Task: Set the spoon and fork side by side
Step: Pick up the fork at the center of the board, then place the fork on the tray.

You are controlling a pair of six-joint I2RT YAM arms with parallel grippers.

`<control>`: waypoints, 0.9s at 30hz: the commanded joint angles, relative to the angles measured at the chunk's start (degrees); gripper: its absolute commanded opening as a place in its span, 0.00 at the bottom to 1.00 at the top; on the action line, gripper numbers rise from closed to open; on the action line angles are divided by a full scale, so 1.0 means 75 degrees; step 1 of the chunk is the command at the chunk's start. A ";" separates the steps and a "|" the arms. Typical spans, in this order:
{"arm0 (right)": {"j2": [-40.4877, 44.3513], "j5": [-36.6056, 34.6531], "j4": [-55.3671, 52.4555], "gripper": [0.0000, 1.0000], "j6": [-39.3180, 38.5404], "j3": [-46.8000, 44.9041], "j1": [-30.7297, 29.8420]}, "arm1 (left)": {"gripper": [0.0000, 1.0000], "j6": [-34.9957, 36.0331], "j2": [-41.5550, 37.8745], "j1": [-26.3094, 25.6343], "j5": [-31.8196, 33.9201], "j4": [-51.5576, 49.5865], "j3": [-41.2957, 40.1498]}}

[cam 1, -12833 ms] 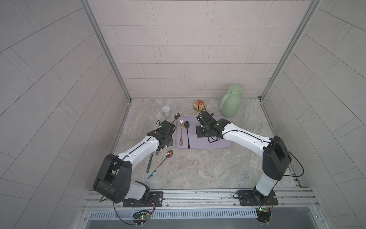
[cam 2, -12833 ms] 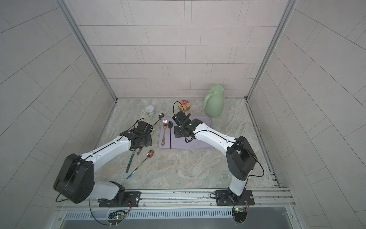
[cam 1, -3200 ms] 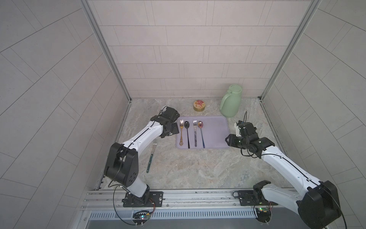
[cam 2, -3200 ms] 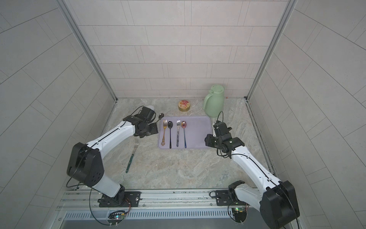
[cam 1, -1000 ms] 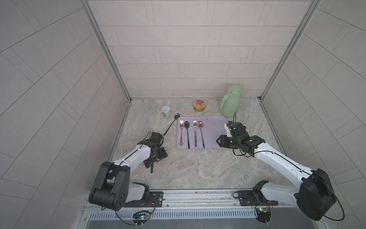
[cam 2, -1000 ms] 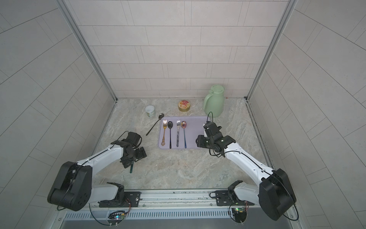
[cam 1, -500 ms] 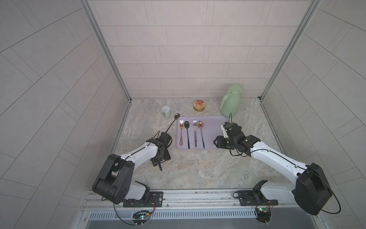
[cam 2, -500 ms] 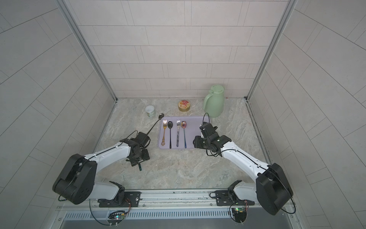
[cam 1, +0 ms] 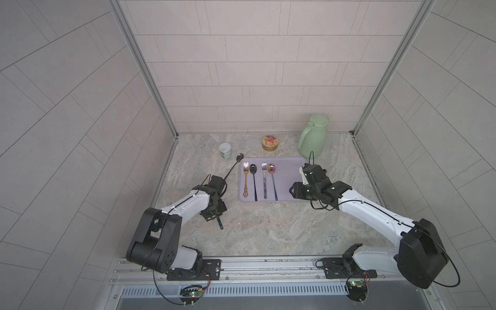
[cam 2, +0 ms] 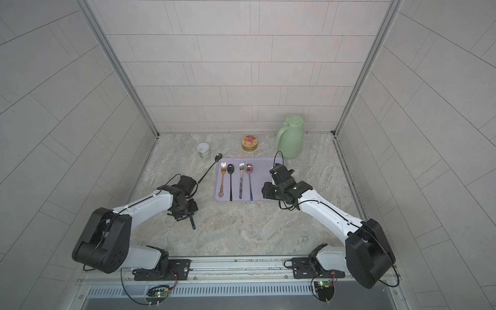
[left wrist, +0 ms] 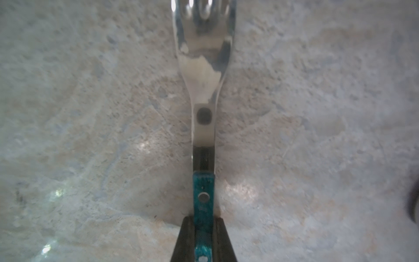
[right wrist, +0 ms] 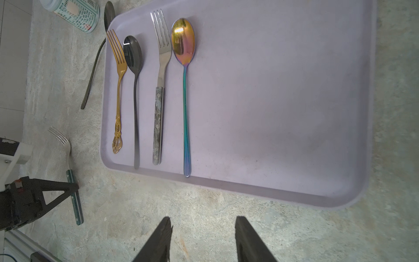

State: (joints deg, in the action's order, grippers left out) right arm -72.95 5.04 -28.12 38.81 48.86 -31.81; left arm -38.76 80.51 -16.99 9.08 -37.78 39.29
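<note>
Closed since a second ago, the left fingers [left wrist: 184, 238] grip the green fork [left wrist: 204, 113] by its handle, on the surface [cam 1: 268, 228] left of the tray [cam 1: 287, 171]. A loose spoon [cam 1: 233, 167] lies off the tray's far-left corner. Next likely comes a level lift onto the tray. The right fingers [right wrist: 247, 240] hover half-open, empty.

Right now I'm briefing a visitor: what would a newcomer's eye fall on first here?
The lilac plastic tray at mid-table, with a gold fork, black spoon, grey-handled fork and rainbow-tinted spoon lined up side by side. Next, the left claw, shut on a teal-handled steel fork lying on the marble tabletop beside the tray. A pale green jug stands behind it.
</note>
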 commanded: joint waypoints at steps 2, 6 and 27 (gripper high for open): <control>0.0344 -0.0219 -0.0197 0.49 -0.0131 0.0023 0.0063 | 0.06 0.0073 -0.0590 -0.0457 0.0023 -0.0656 0.0594; 0.0632 -0.0387 -0.0358 0.49 -0.0188 -0.0138 0.0393 | 0.06 -0.0027 -0.0559 -0.1134 0.0063 -0.1121 0.1577; 0.2194 0.0828 -0.0670 0.49 -0.0692 -0.1672 0.3473 | 0.07 -0.0023 0.5757 -0.3891 -0.0079 -0.2587 0.9972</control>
State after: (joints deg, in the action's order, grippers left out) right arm -57.49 9.39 -32.60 34.81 36.84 -7.22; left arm -39.18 120.38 -45.19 8.93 -52.56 108.05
